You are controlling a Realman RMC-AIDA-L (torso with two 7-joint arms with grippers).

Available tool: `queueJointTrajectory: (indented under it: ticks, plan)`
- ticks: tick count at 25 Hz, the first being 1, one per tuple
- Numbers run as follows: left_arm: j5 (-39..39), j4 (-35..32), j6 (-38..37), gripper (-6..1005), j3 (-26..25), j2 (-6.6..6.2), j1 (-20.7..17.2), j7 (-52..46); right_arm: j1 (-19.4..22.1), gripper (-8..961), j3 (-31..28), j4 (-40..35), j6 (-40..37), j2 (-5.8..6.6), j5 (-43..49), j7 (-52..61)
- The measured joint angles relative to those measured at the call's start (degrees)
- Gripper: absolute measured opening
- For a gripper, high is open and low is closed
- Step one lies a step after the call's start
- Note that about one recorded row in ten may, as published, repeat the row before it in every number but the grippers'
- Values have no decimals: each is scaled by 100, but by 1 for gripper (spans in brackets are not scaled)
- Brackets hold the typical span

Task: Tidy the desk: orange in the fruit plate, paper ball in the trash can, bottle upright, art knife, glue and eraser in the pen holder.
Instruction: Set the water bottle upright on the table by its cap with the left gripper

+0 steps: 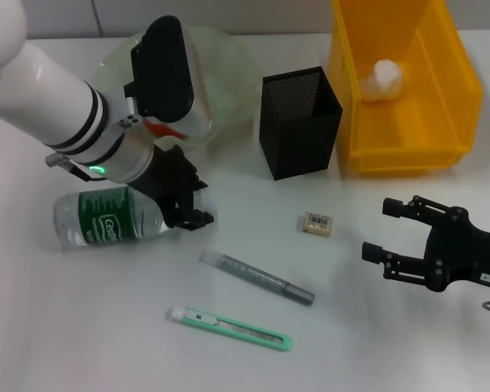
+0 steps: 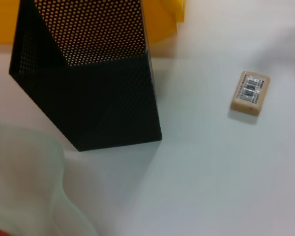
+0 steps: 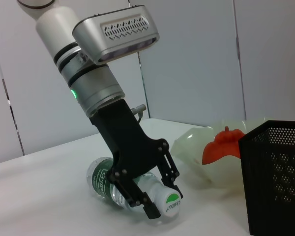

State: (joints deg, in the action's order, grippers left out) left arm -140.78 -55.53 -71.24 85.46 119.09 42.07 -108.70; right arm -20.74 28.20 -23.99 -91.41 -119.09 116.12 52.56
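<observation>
The left tool (image 1: 188,204) has its black fingers pinched on the neck end of the clear plastic water bottle with a green label (image 1: 110,216), which lies on its side at the left of the white worktop (image 1: 376,327), its cap end pointing right. In the right wrist view the fingers (image 3: 160,169) sit either side of the bottle just behind its white and green cap (image 3: 169,202).

Behind that arm, at the far left, stands the pale green translucent fruit plate (image 1: 224,69); something orange-red (image 3: 223,145) shows in it, most likely the orange, though the arm hides most of it.

The black mesh square pen holder (image 1: 300,122) stands upright at far centre, and just to its right sits the yellow plastic bin (image 1: 408,139) with a white crumpled paper ball (image 1: 382,80) inside.

A small tan eraser with a barcode label (image 1: 317,223) lies near the holder's front. Nearer, a grey glue stick (image 1: 257,277) lies slanted, and nearer still a mint-green art knife (image 1: 233,327).

The right tool (image 1: 388,229) hovers at the near right with its fingers spread, holding nothing.
</observation>
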Motion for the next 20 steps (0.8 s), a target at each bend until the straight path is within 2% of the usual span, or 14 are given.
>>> queueJointTrajectory:
  ticks: [3,6,10,11,20]
  plan:
    - [154,-118,-65,446,-38,-8,-45,-29,6,809,0,-2,-1,0,-1,0]
    - [415,-425,-184,446,-188,-39,-224,-4,9,809,1,-1,-7,0,-2,0]
    - [813,-750,-457,446,-763,-52,-437,188,9,809,1,-9,-9,0,-2,0]
    - [813,-750,-457,446,-763,-52,-437,188,9,809,1,-9,-9,0,-2,0]
    - [1557,-792,-922,445,-1881,-75,-643,700,9,809,2,-1,-9,7,0,0]
